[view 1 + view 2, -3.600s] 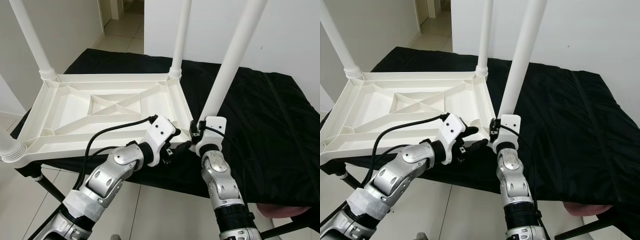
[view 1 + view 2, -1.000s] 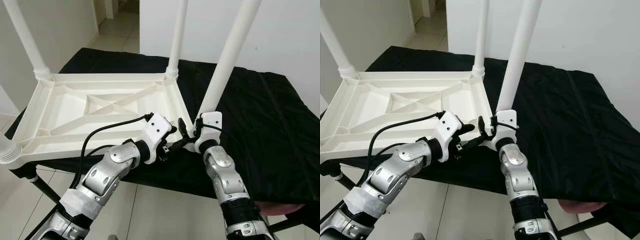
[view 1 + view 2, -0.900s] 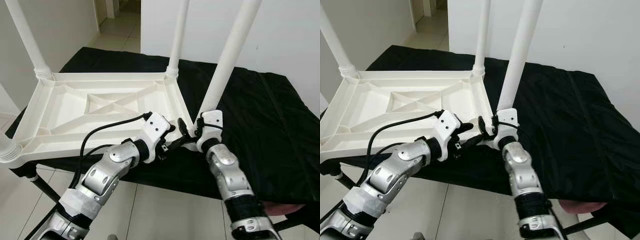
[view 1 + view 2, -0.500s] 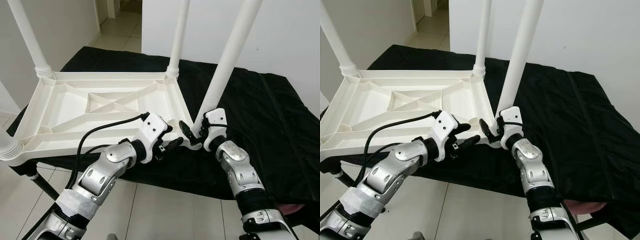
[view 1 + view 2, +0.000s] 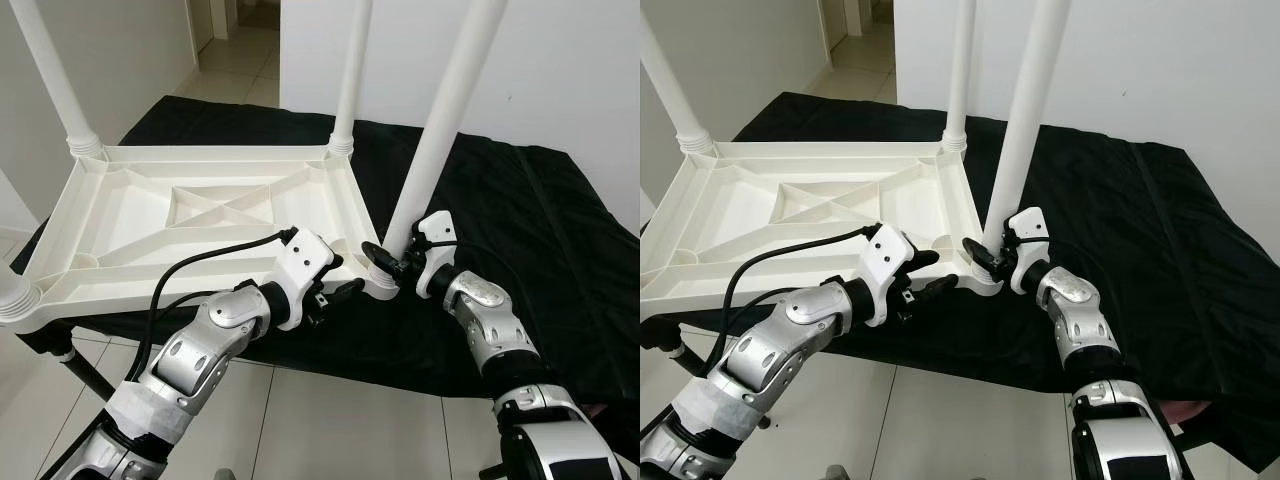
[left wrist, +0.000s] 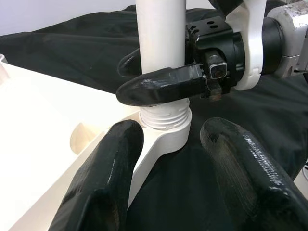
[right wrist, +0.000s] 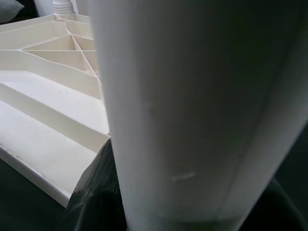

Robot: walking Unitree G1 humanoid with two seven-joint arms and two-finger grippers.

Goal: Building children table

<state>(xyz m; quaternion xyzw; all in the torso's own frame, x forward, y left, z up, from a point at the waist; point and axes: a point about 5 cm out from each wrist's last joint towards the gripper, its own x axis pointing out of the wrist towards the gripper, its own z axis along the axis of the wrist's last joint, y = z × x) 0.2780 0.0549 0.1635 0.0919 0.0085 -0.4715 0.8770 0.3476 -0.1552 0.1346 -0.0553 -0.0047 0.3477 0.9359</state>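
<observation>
The right gripper (image 5: 385, 258) pinches the near table leg (image 5: 440, 120) just above its threaded base; no writing is legible. The left gripper (image 5: 338, 280) holds its fingers (image 6: 103, 180) spread beside the upturned white table's (image 5: 200, 215) corner socket.

An upturned white plastic children's table (image 5: 790, 215) lay on a desk (image 5: 1160, 260) draped in black cloth, legs pointing up. The robot's right hand (image 5: 987, 257) clasped the base of the near-corner leg (image 5: 1025, 110) just above its threaded socket, while the left hand (image 5: 932, 272) hovered with fingers apart just beside that corner.
</observation>
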